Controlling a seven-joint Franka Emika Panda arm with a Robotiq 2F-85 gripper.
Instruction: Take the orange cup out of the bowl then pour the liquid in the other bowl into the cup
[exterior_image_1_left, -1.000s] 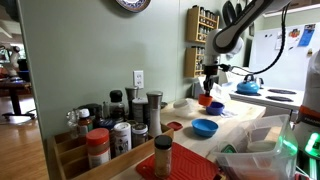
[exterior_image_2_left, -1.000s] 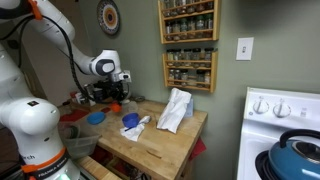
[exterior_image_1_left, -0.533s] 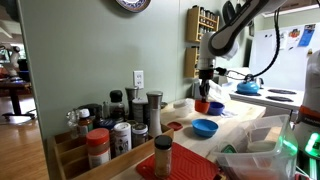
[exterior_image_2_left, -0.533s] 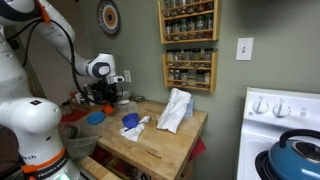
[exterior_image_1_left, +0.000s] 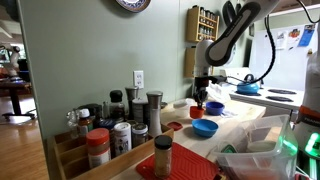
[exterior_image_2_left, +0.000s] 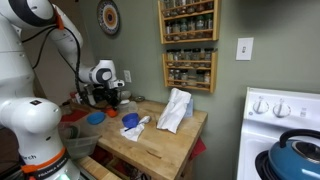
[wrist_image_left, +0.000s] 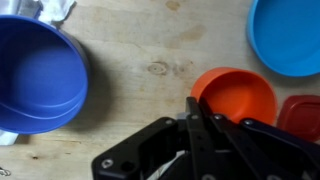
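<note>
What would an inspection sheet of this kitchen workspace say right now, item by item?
Surface: wooden countertop, bare wood showing between the dishes.
Job's things: orange cup out of the bowls, between the dark blue bowl and the light blue bowl; liquid cannot be made out.
Clutter: red dish beside the cup; white cloth; spice jars.
Grippers: gripper shut, pinching the cup's rim.
Cables: dark cable hanging by the arm.
Surroundings: wall spice racks; stove with blue kettle.
</note>
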